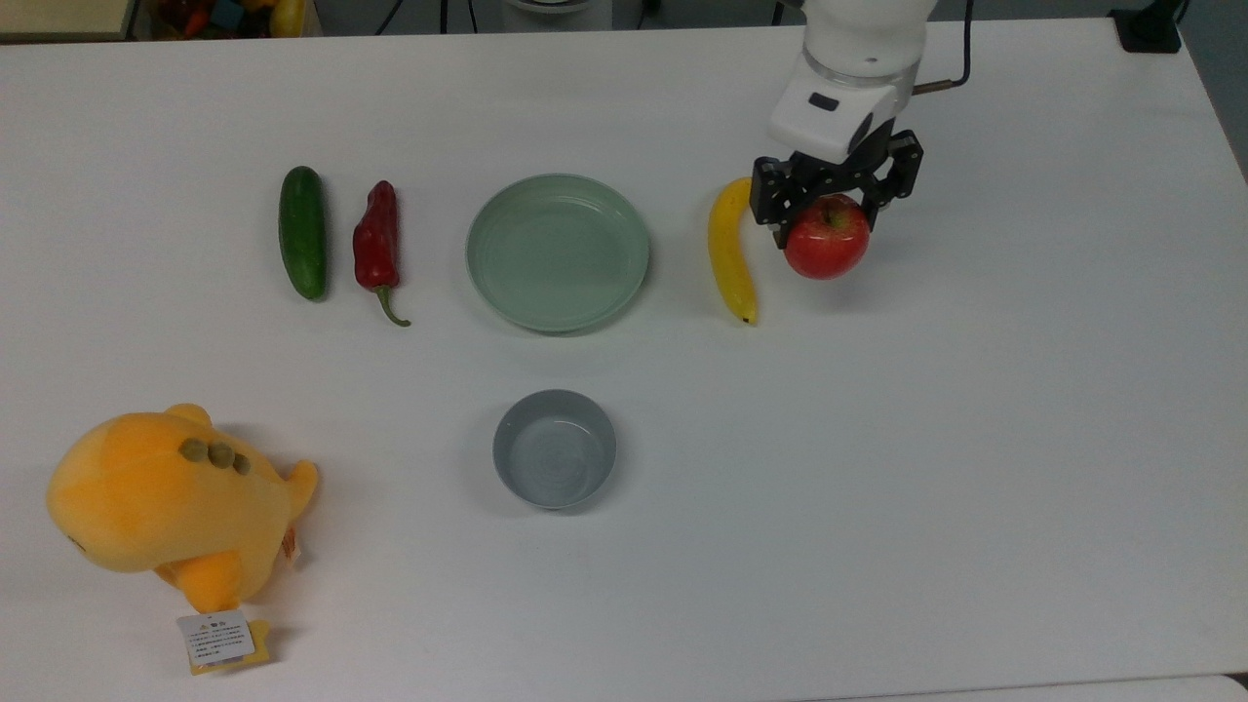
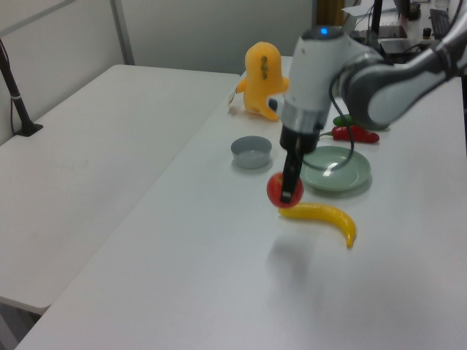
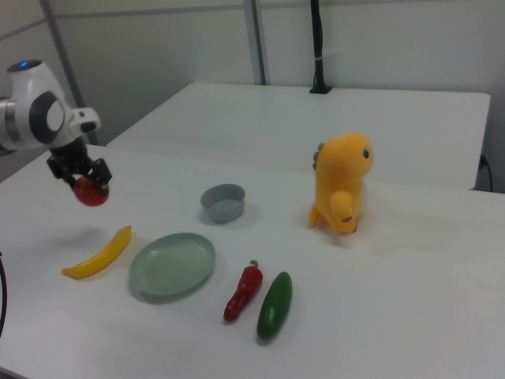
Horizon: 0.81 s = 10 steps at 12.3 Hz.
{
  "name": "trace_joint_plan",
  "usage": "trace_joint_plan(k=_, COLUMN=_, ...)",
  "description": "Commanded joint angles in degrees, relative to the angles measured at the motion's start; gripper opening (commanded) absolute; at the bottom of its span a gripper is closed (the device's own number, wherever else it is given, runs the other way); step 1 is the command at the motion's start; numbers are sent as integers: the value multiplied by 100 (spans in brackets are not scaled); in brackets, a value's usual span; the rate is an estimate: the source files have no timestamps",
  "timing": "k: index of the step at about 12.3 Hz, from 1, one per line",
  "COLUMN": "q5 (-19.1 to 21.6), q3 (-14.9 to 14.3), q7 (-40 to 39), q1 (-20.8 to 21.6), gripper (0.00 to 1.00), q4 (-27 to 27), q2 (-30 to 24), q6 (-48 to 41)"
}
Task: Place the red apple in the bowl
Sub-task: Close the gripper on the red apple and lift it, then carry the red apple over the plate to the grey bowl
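Above the table [image 1: 975, 439], clear of its surface, the gripper [image 1: 829, 207] holds the apple [image 1: 827, 239] pinched between its 2 fingers. A shadow lies on the white top beneath it in the left view, well below the fruit, so the apple [image 2: 278, 189] is properly airborne. In the top view it hangs just right of the banana [image 1: 731, 253], with the bowl [image 1: 554, 448] well apart, lower and to the top view's left, empty and upright.

The grip looks deep on the fruit to me. The fingers reach down past the middle, and only a little of the round, glossy body hangs below them. Still, that is where I judge the trouble could come from: a smooth sphere held about its widest point can squeeze out downward if the arm swings quickly or stops hard.

A dropped apple would roll on this flat top, maybe off toward the plate [image 1: 558, 252] or the edge.

The path toward the bowl seems to pass over or near the banana, so travelling too low could knock it.

The bowl is clearly wider than the apple. A release off centre could catch the rim, tip the light bowl or bounce the fruit out. Letting go from too high would do the same.

In the right view the apple [image 3: 91, 192] hangs at the far left, with the bowl [image 3: 223, 202] nearer the middle.
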Motion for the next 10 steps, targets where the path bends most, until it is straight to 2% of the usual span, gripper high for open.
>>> trace_joint_plan(k=1, q5=469, q3=-622, q7=-937, q1=52, gripper=1, q4=1061, q2=127, q6=-1227)
trace_joint_plan(k=4, q5=653, q3=-1245, q7=-1412, q1=78, gripper=1, q4=1800, q2=390, q6=-1635)
trace_joint_plan(k=8, q5=662, q3=-1729, q7=-1799, q1=87, gripper=1, q4=2538, q2=934, q6=-1697)
trace_joint_plan(k=10, q5=662, q3=-1906, q7=-2045, q1=61, gripper=1, q4=2741, q2=1207, q6=-1522)
